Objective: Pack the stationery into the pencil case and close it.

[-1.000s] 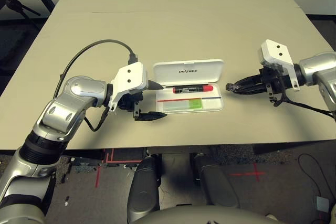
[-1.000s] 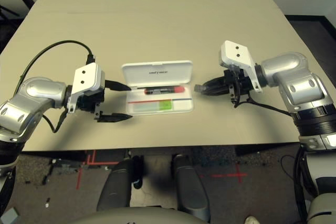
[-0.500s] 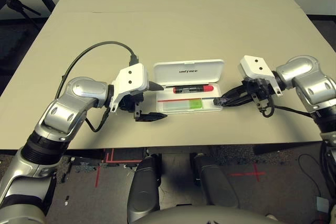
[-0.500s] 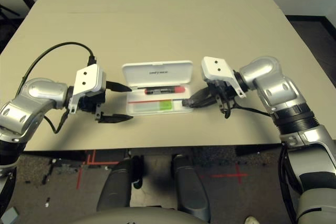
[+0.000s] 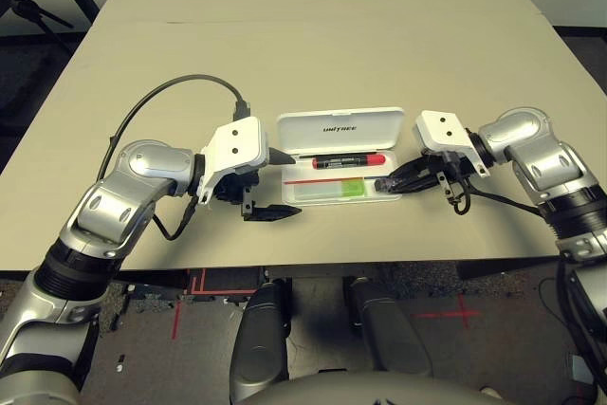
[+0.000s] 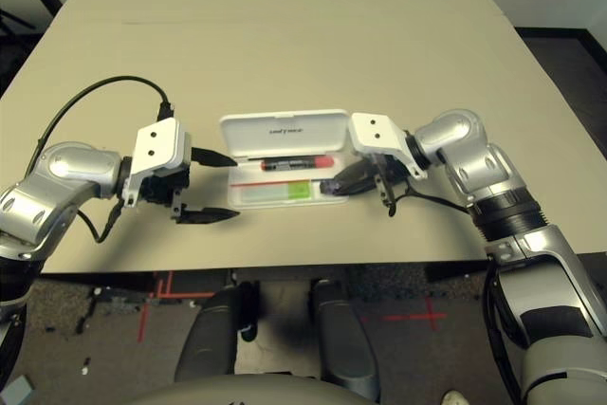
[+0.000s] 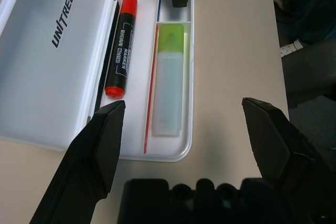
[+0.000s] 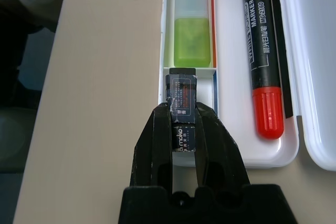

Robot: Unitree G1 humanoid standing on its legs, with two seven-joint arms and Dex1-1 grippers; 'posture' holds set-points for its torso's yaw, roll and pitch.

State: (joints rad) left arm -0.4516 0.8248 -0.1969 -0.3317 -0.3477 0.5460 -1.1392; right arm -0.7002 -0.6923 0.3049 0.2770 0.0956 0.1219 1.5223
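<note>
The marker pen (image 7: 119, 47) and highlighter (image 7: 169, 80) are held in the open pencil case (image 5: 343, 160). The small dark block (image 8: 180, 97) is clamped by the right gripper (image 8: 182, 124) over the tray's small end compartment. The left gripper (image 5: 275, 182) is spread wide, empty.

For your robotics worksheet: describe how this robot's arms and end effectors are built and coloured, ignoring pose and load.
Both arms are glossy silver, rounded segments with black joint rings. Each wrist carries a white boxy housing with two dark dots. The left end effector and right end effector each have two tapered black fingers. A black cable loops over the left arm; thinner black wires hang beneath the right wrist.
</note>
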